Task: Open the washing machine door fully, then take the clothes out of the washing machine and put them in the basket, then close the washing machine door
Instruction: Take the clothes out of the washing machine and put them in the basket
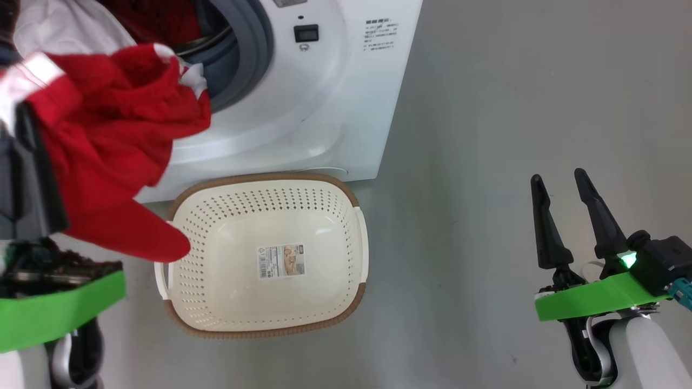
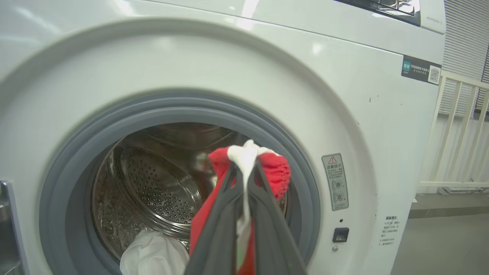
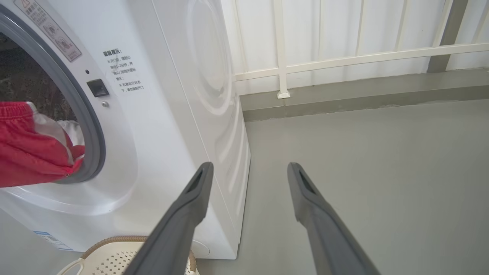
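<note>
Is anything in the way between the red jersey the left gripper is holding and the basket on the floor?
Nothing visible. The red jersey, pinched by the left gripper, hangs at the left edge of the basket in the head view. The basket's open top faces up, with just a paper label inside.

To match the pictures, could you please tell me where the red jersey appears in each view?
Head view: jersey at the left, beside the basket.
Left wrist view: jersey at bottom centre, pinched in the left gripper.
Right wrist view: jersey at the left edge, by the gasket.
Shared landmark: the black latch socket on the machine.
</note>
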{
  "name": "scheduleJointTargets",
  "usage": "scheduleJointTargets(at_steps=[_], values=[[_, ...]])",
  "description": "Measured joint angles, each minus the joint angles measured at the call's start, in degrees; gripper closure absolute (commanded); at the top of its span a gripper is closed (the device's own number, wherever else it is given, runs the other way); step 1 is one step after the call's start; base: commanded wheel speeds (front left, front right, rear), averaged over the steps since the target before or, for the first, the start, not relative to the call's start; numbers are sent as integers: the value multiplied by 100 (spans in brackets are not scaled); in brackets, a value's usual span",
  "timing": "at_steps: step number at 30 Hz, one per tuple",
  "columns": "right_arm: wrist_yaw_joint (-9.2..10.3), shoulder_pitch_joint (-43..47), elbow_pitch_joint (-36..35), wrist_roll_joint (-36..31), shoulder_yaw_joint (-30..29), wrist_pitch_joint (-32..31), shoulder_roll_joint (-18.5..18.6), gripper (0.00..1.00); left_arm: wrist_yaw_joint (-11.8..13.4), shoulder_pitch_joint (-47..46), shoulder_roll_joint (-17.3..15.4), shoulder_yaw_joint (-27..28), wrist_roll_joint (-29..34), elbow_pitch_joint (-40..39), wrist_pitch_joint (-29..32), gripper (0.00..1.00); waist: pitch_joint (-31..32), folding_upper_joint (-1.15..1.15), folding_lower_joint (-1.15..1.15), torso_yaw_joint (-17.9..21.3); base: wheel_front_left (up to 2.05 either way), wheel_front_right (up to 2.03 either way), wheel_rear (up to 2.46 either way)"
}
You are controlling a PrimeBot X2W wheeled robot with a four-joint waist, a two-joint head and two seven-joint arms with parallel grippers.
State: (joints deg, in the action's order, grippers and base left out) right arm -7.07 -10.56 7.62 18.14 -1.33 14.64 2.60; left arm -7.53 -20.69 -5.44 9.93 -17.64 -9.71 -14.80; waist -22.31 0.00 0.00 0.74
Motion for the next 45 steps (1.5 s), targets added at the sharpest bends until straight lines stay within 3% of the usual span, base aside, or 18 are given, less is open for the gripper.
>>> scheduleJointTargets(at_steps=[9, 21, 39, 45], values=[[0, -1, -3, 2, 5, 0, 0, 0, 0, 148, 8, -243, -5, 776, 1, 100, -60, 0, 0, 42, 0, 0, 0], [0, -30, -41, 44, 49, 0, 0, 0, 0, 230, -2, -765, -235, 2581, 2, 100, -407, 0, 0, 88, 0, 0, 0], [0, -581, -211, 54, 118, 0, 12, 0, 0, -1214, -331, -1458, -515, 4624, 4, 100, -1404, 0, 0, 159, 0, 0, 0], [0, -728, -236, 149, 191, 0, 20, 0, 0, -1669, -446, -1656, -586, 5066, 4, 78, -1702, 0, 0, 225, 0, 0, 0]])
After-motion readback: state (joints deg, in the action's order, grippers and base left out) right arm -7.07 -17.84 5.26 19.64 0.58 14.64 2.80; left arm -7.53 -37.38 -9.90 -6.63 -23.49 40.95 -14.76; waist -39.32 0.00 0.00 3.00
